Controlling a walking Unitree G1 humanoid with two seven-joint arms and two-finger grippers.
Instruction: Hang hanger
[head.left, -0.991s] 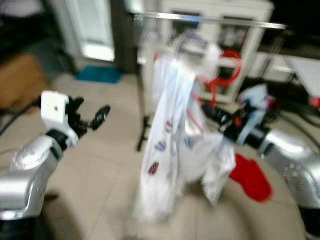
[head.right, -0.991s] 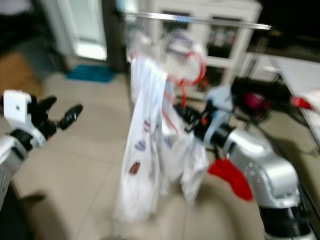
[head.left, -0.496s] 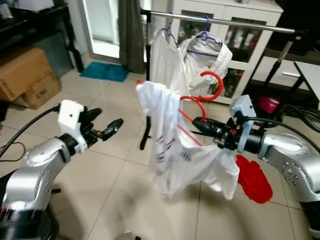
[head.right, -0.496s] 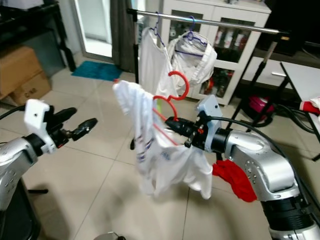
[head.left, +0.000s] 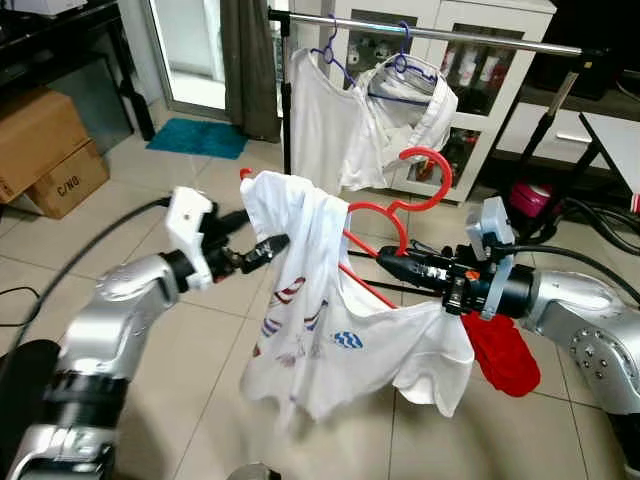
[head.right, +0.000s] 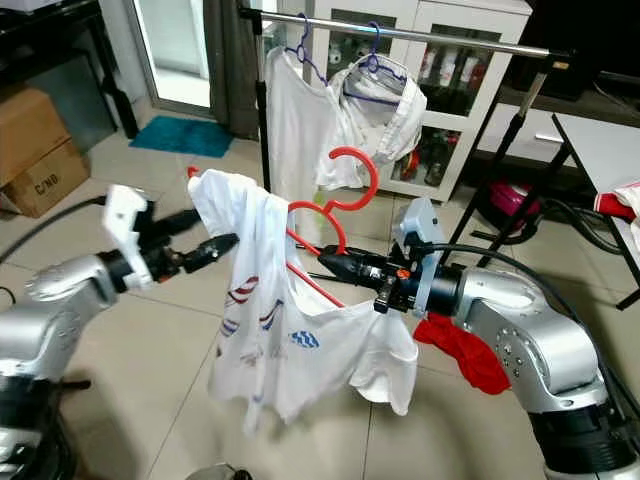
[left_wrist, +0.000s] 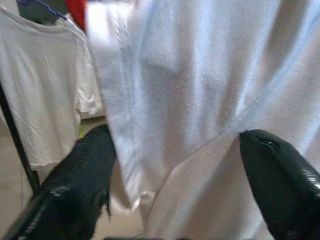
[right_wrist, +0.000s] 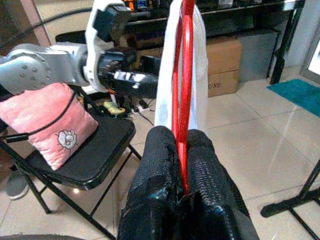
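While the red plastic hanger (head.left: 385, 215) with its white printed T-shirt (head.left: 330, 320) sits low before the silver clothes rail (head.left: 430, 33), its hook points up. The right gripper (head.left: 388, 255) pinches the hanger's bar with shut jaws. The left gripper (head.left: 262, 247), jaws apart around the shirt, has moved in closer than before.

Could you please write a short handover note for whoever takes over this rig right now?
Right gripper: shut on the red hanger, held out ahead at mid height.
Left gripper: open, fingers either side of the white shirt draped on the hanger.
Clothes rail: beyond and above, already carrying two garments on blue hangers.
Done: hanger with shirt picked up.
Left: lift the hook onto the rail, then release.
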